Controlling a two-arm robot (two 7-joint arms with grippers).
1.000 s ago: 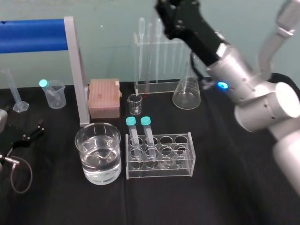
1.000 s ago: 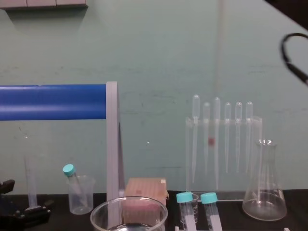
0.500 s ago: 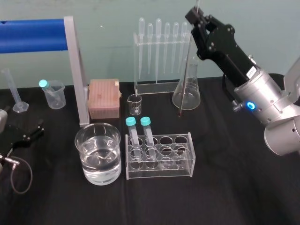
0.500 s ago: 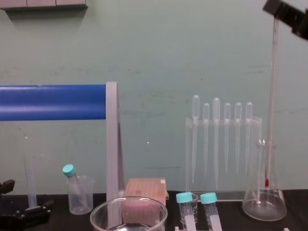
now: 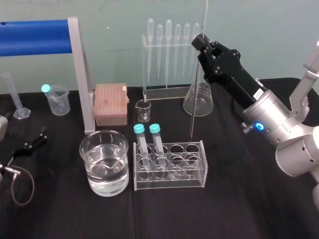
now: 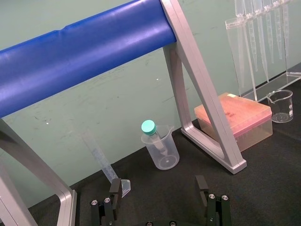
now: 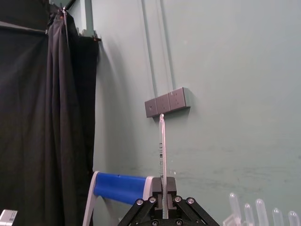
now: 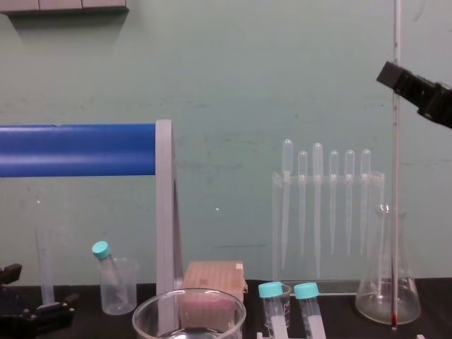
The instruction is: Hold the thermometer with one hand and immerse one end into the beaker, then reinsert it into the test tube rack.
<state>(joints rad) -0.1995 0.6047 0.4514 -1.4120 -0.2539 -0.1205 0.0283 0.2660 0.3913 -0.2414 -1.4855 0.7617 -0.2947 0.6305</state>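
— Black cloth over the table (image 5: 239,199) is being used as the work surface. How much of the task is being judged done?

— The pick-up, at least. The thermometer (image 5: 195,99) is being held upright, clamped between the fingers of the right gripper (image 5: 201,44). Its lower tip is being hung just behind the back right corner of the test tube rack (image 5: 197,175), in front of the conical flask (image 5: 198,102). It is being held clear of both the rack and the beaker (image 5: 105,188). Whether it has been dipped cannot be told, so only the reinsertion is being counted as surely left.

— And what is being carried in the vessels?

— Clear water is being held in the beaker, roughly half full. Two teal-capped tubes (image 5: 139,128) are being carried in the rack's left holes, and the other holes look vacant. The flask looks empty. The left gripper (image 6: 158,188) is being rested far left on the cloth, fingers spread, nothing between them.
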